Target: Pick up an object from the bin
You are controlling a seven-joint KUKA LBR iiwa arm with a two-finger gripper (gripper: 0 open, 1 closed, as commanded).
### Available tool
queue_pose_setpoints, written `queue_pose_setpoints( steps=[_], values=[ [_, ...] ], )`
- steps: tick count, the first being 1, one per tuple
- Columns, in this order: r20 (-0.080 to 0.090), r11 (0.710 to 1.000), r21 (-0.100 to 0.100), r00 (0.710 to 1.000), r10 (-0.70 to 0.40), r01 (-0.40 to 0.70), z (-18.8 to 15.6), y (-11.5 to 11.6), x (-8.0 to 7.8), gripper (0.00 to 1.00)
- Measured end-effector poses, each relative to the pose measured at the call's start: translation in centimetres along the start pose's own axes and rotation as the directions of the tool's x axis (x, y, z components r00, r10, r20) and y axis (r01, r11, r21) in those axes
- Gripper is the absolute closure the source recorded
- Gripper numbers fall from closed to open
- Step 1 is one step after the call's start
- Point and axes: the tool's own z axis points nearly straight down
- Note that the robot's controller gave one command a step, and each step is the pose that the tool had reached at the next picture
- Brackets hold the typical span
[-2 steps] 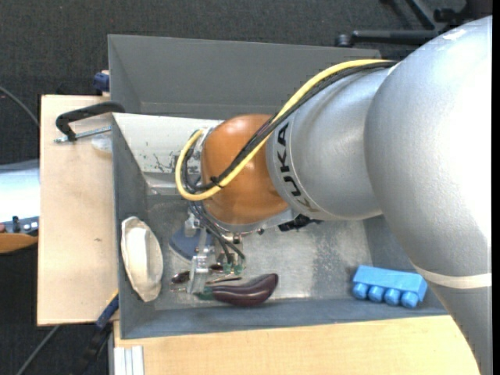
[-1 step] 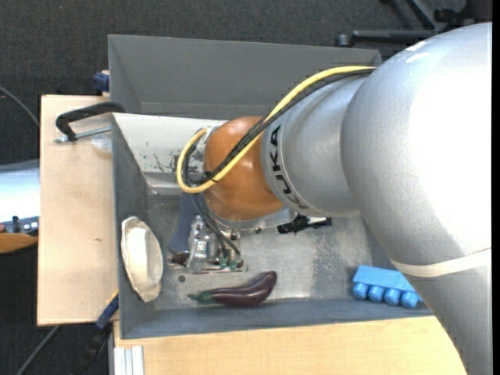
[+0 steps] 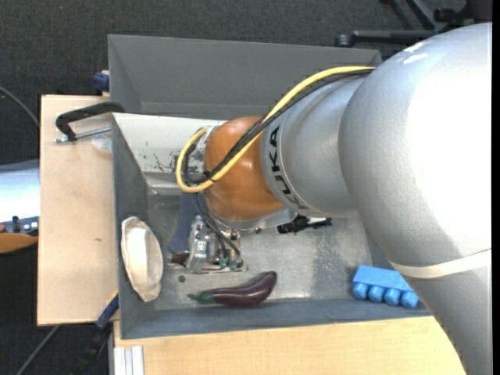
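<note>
My gripper (image 3: 205,250) hangs low in the left half of the bin, under the arm's orange cover, with its body and wiring showing. Just below it lies a purple toy eggplant (image 3: 244,289) with a green stem, along the bin's front wall and close to the gripper without clearly touching it. A white oval dish (image 3: 141,258) leans against the left wall, a little to the left of the gripper. What lies directly under the gripper is hidden by it.
A blue ridged block (image 3: 383,286) lies at the front right. A small black stick-like thing (image 3: 305,224) sits near the bin's middle, right of the gripper. The arm covers the right and back of the bin.
</note>
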Motion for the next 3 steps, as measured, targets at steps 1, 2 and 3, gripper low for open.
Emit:
queue_pose_setpoints(
  steps=[1,2,3],
  values=[
    [0.0,1.0,0.0,1.0,0.0,0.0,0.0,0.0,0.0,1.0],
    [0.0,1.0,0.0,1.0,0.0,0.0,0.0,0.0,-0.01,1.0],
    [0.0,1.0,0.0,1.0,0.0,0.0,0.0,0.0,-0.01,1.0]
  ],
)
